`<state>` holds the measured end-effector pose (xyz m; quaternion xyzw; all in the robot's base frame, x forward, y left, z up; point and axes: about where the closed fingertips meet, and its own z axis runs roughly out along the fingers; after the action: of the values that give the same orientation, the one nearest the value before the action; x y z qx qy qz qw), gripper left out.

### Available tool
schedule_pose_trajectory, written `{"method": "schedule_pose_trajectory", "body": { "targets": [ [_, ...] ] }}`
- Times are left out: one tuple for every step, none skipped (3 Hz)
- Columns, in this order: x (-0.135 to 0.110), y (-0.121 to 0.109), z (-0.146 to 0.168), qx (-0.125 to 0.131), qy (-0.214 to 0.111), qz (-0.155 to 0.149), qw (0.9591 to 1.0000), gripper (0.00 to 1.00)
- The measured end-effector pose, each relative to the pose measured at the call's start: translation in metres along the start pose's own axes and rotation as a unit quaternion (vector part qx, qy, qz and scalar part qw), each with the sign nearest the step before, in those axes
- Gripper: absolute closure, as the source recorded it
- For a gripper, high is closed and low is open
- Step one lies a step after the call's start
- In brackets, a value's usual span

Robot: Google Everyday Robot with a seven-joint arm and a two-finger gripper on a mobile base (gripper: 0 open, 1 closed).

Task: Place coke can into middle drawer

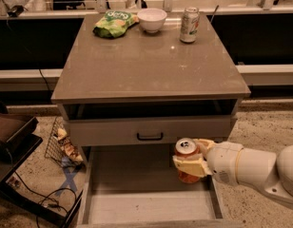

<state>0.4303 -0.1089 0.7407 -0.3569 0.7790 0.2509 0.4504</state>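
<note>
Camera view. Gripper (pixel 193 156) sits low at the right of the frame, at the end of a white arm (pixel 253 169) that enters from the right edge. Its two yellowish fingers (pixel 188 166) are clamped on the coke can (pixel 185 147): one finger lies across the can's front, the other beside its silver top. The can is upright in the grasp, over the right rear part of the middle drawer (pixel 132 182), which is pulled out and extends below and to the left of the gripper. Whether the can's base touches the drawer floor cannot be told.

Just above and to the left of the gripper is a closed drawer front (pixel 113 131) with a small black handle (pixel 150 137). Above that is a dark open slot under the cabinet top (pixel 151 65). Far above the gripper, at the back of the cabinet top, stand a pale can (pixel 189 25), a white bowl (pixel 151 19) and a green snack bag (pixel 113 23), in that order from right to left. Well to the left of the gripper, on the floor beside the cabinet, leans a wire basket (pixel 58 144).
</note>
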Motion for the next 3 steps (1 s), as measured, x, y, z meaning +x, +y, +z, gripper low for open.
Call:
{"method": "schedule_pose_trajectory", "body": {
  "targets": [
    [0.009, 0.021, 0.043, -0.044, -0.022, -0.013, 0.9987, 1.0],
    [0.019, 0.046, 0.094, -0.109, -0.077, -0.044, 0.9901, 1.0],
    [0.035, 0.063, 0.14, -0.172, -0.123, -0.068, 0.975, 1.0]
  ]
}}
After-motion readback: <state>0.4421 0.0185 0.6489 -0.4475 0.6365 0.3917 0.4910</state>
